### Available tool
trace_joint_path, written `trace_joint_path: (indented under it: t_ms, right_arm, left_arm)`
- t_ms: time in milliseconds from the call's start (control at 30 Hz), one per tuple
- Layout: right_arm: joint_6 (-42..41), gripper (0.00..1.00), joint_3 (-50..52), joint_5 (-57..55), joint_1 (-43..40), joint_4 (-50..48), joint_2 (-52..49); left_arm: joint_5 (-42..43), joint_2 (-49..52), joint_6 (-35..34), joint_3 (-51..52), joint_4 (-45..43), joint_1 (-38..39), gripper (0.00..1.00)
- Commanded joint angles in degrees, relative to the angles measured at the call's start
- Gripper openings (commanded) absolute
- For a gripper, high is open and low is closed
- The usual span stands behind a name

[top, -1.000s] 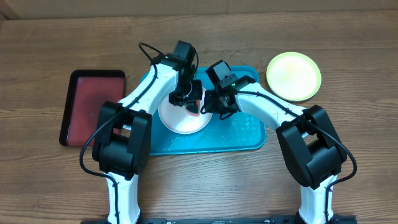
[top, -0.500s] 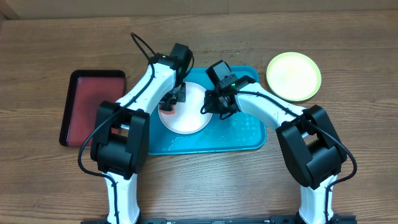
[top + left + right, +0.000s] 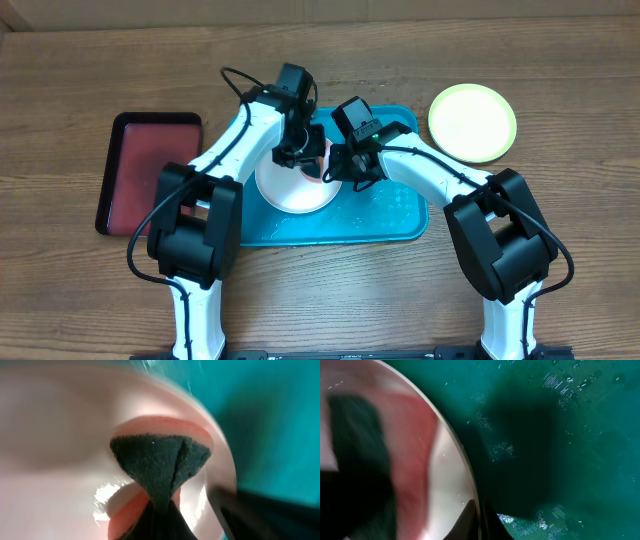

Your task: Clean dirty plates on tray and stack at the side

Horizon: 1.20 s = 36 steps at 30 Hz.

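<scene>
While the left gripper [image 3: 299, 155] pinches a dark sponge [image 3: 160, 462] against the white plate [image 3: 290, 192] on the turquoise tray [image 3: 388, 212], the right gripper [image 3: 334, 172] clamps the plate's right rim; bare tray floor lies open rightward.

The left gripper [image 3: 297, 157] with its sponge [image 3: 160, 460] and the right gripper [image 3: 338, 172] block the white plate [image 3: 290, 197] on the left half of the tray [image 3: 392, 215]. The tray's right half is open. A yellow-green plate [image 3: 472, 122] sits past its far right corner.
</scene>
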<state>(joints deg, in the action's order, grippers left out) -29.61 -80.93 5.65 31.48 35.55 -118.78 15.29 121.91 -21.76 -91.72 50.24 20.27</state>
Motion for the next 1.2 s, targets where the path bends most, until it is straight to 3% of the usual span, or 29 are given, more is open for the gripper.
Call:
trace_joint_path:
  t_ms: [0, 300, 433, 533, 700, 867, 933, 1033, 1167]
  right_arm:
    - [-0.2, 0.04, 0.35, -1.14, -0.26, -0.15, -0.07]
    - [-0.2, 0.04, 0.35, -1.11, -0.26, -0.13, -0.07]
    - [-0.2, 0.04, 0.35, -1.11, -0.26, 0.07, -0.07]
    - [-0.2, 0.04, 0.35, -1.11, -0.26, -0.07, -0.07]
    - [-0.2, 0.04, 0.35, -1.14, -0.26, 0.5, -0.07]
    - [-0.2, 0.04, 0.35, -1.14, -0.26, 0.48, -0.07]
    - [-0.2, 0.04, 0.35, -1.14, -0.26, 0.46, -0.07]
    - [-0.2, 0.04, 0.35, -1.14, -0.26, 0.5, -0.07]
    - [-0.2, 0.04, 0.35, -1.14, -0.26, 0.68, -0.07]
  left_arm:
    - [0.79, 0.24, 2.29, 0.09, 4.04, 1.49, 0.04]
    - [-23.63, 0.24, 2.29, 0.09, 12.68, 1.4, 0.04]
    - [-37.79, 0.24, 2.25, 0.07, 11.13, 1.4, 0.04]
    - [-43.41, 0.24, 2.03, 0.07, 6.1, 1.4, 0.04]
    - [-34.27, 0.24, 2.01, 0.07, -2.73, 1.55, 0.04]
    - [-6.36, 0.24, 2.03, 0.07, -5.42, 1.55, 0.04]
    - [-0.26, 0.24, 2.08, 0.09, -4.35, 1.62, 0.04]
    - [1.7, 0.24, 3.87, 0.09, 0.17, 1.66, 0.04]
    - [-2.1, 0.24, 7.76, 0.13, 6.8, 1.66, 0.04]
